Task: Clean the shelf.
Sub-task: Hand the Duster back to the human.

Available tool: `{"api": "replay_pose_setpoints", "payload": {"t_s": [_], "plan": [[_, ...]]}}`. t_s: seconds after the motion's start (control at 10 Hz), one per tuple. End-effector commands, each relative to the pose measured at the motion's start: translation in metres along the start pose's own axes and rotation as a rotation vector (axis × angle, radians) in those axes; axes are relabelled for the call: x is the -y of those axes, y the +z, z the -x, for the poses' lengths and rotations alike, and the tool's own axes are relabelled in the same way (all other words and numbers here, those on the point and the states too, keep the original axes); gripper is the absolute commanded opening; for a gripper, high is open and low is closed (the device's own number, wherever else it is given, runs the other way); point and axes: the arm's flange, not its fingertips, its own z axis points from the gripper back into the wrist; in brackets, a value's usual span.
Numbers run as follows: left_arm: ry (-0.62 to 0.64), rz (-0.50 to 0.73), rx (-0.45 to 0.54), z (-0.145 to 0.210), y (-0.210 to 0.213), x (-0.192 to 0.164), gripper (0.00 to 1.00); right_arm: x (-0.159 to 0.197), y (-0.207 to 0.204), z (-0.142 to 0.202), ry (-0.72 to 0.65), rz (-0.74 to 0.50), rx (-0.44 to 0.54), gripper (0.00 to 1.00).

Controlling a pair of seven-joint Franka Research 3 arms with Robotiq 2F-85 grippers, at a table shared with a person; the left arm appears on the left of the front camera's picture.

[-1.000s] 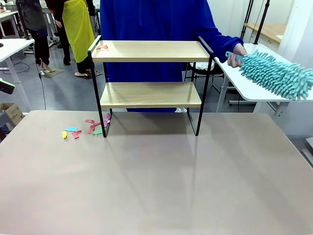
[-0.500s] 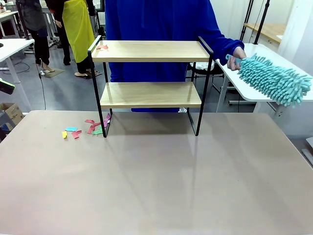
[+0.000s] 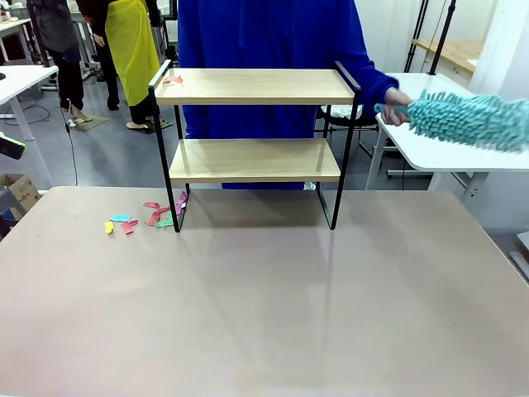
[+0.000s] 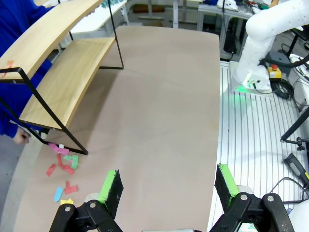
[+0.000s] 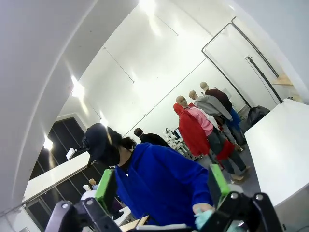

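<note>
**Shelf on the table, paper scraps on and beside it**

The shelf (image 3: 254,141) is seen standing upright at the far side of the brown table (image 3: 264,314), directly in front of a person in a blue top (image 3: 264,50). Two light wooden boards are carried in a thin black metal frame on four slim legs. On the upper board, a few small reddish paper scraps (image 3: 173,80) are noted at the left end; the rest of that board is bare. Nothing can be made out on the lower board. Around the shelf's front left leg, a scatter of coloured scraps (image 3: 145,218) (pink, red, green, blue, yellow) lies on the table, some touching the leg, others just to its left.

To the right of the shelf, a teal fluffy duster (image 3: 467,120) is held by its handle in the person's hand (image 3: 397,110), level with the upper board and just clear of the frame, stretched out over a white side table (image 3: 413,153).

In the left wrist view, the left gripper (image 4: 168,191) is seen released, jaws wide apart and empty, above the table with the shelf and scraps ahead on its left. In the right wrist view, the right gripper (image 5: 161,186) is likewise spread and empty, raised and pointed toward the person.
</note>
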Motion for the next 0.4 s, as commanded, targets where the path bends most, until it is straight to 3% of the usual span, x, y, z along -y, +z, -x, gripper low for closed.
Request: {"api": "replay_pose_setpoints", "payload": {"t_s": [0.0, 0.3], "plan": [[-0.018, 0.005, 0.023, -0.0028, -0.0008, -0.0011, 1.0, -0.0018, 0.0, -0.0006, -0.002, 0.011, 0.008, 1.0], [-0.018, 0.005, 0.023, -0.0028, -0.0008, -0.0011, 1.0, -0.0018, 0.0, -0.0006, -0.002, 0.011, 0.008, 1.0]]}}
